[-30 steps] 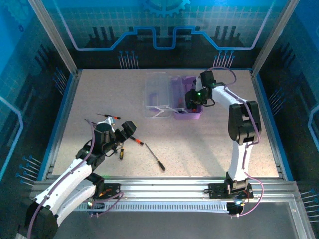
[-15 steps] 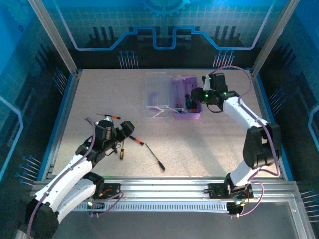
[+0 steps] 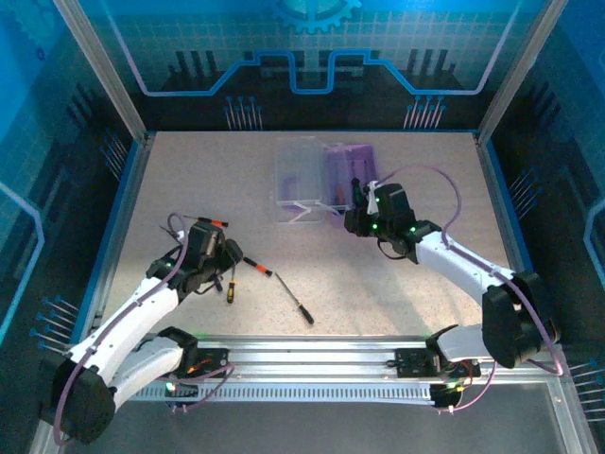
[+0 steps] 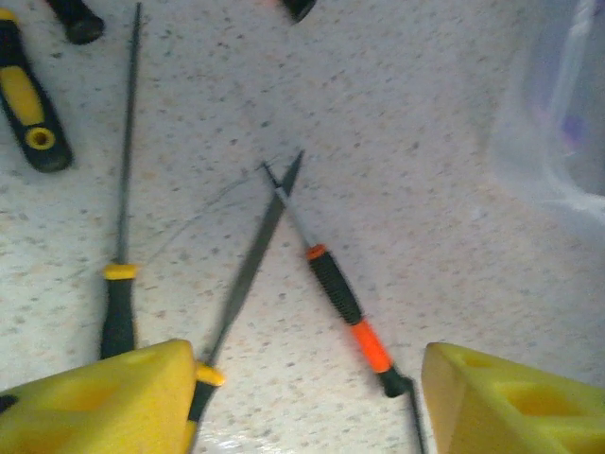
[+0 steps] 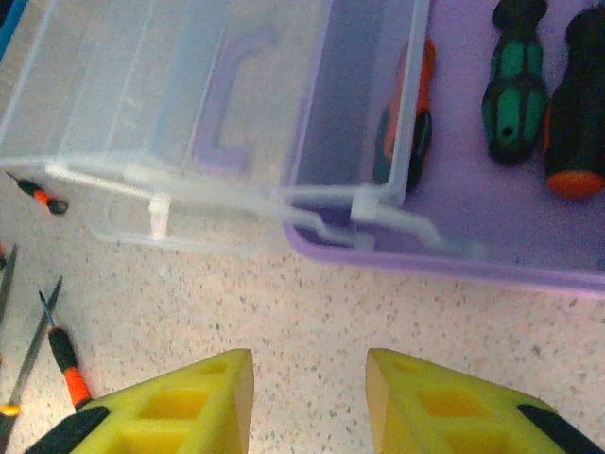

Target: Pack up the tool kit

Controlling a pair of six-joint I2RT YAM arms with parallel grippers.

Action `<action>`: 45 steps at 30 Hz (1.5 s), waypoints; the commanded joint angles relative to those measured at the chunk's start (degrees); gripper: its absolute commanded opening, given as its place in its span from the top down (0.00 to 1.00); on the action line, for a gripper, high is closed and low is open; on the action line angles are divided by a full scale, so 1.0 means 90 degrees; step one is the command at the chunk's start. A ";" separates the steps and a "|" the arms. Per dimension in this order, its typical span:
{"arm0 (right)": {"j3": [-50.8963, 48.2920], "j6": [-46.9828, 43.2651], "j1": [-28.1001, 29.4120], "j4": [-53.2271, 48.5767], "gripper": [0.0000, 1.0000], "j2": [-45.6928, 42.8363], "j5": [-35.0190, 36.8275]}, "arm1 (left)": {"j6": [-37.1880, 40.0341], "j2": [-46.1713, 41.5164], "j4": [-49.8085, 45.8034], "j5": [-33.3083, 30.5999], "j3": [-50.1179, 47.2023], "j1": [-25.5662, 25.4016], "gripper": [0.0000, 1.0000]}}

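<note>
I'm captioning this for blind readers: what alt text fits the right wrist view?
An open tool kit sits on a speckled table, three screwdrivers in its purple base, clear lid folded open to the left. The right gripper hovers before it, yellow fingers apart, holding nothing.

Translucent purple plastic case, clear glossy lid, matt speckled tabletop

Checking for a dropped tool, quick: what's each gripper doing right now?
Left gripper: open, empty, above an orange-black screwdriver.
Right gripper: open, empty.
</note>
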 commanded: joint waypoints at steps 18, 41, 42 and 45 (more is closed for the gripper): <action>-0.0660 0.0180 0.0228 0.1035 0.64 -0.0143 0.1103 | -0.1664 0.3147 -0.0667 -0.0274 0.1860 -0.3819 0.45; -0.0731 0.0161 0.0227 0.0965 0.63 -0.0419 0.1075 | -0.2144 0.4990 0.0113 -0.0431 0.2063 -0.4136 0.80; -0.0736 0.0161 0.0229 0.0974 0.63 -0.0423 0.1076 | -0.2117 0.5013 0.0098 -0.0465 0.2072 -0.4136 0.83; -0.0740 0.0164 0.0226 0.0957 0.63 -0.0437 0.1086 | -0.1980 0.5051 0.0144 -0.0498 0.2139 -0.4136 0.88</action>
